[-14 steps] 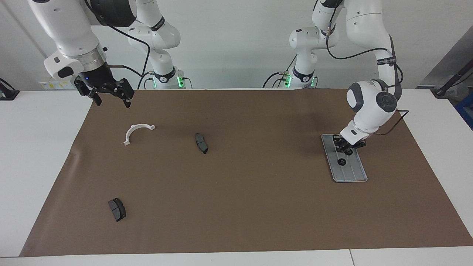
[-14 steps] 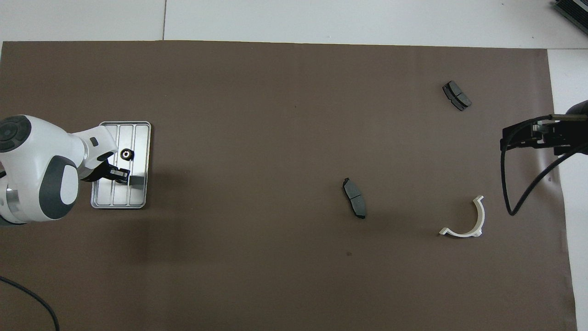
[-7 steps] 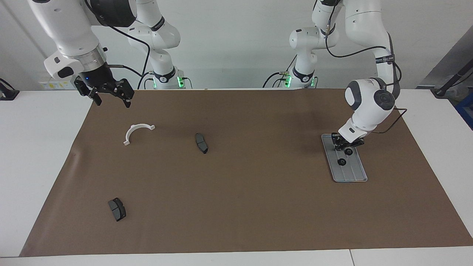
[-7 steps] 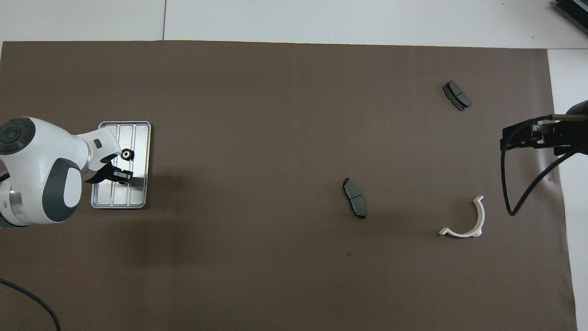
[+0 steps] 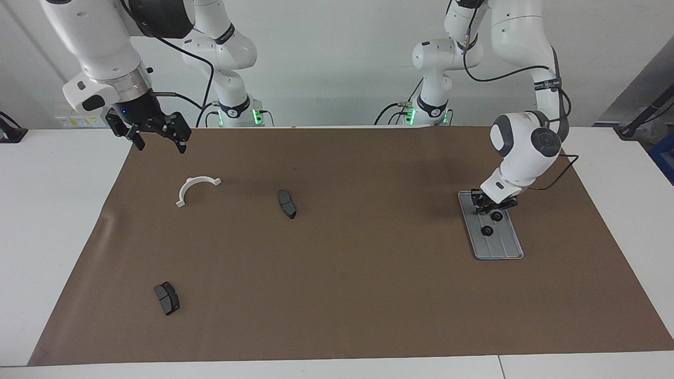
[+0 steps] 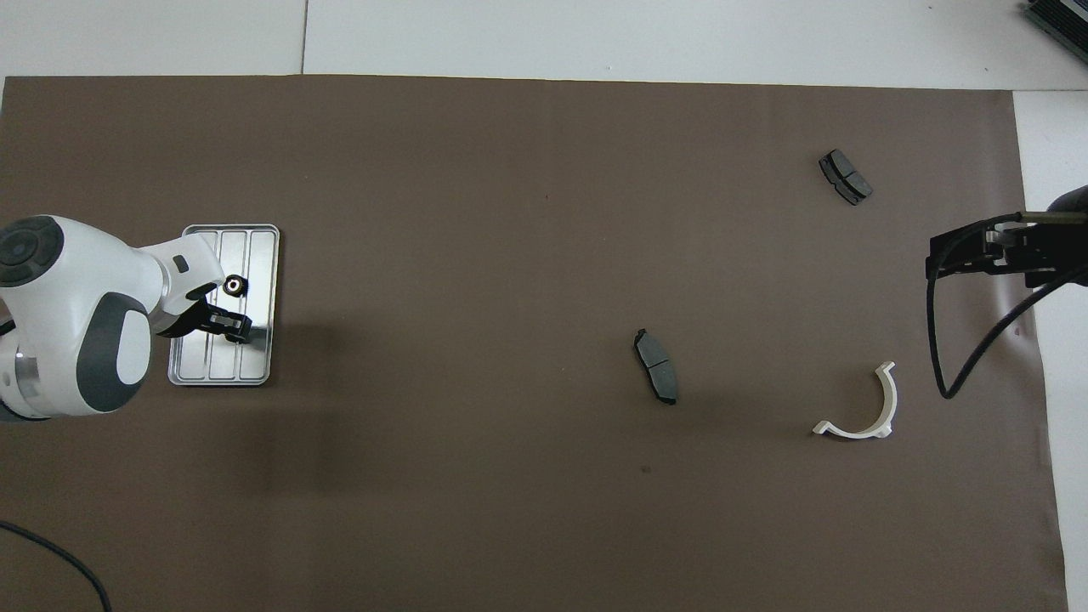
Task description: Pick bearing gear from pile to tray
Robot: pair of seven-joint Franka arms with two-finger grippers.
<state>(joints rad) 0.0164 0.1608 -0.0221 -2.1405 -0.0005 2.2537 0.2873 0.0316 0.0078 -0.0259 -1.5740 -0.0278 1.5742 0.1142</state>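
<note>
Brown mat (image 5: 368,289) covers the white table, white wall at my back. My right pincer (image 5: 160,145) waits in the air over the mat's edge at the right arm's end, jaws spread wide, nothing in them. Lower than it and nearer to me, the white arc bracket (image 5: 195,184) lies flat on the mat. One dark grey pad (image 5: 167,298) sits much farther out at that same end; the other pad (image 5: 287,204) is near the bracket, toward mid-table. Wide bare mat, then the tray (image 5: 505,247) at the left arm's end, flat, grooves running away from me. One bearing gear (image 5: 487,230) lies on the tray about mid-length. A second gear (image 5: 495,215) sits on the tray nearer to me, right at my left pincer (image 5: 492,208), which is low over that end of the tray. That pincer is part open; I cannot tell whether it touches the gear.
</note>
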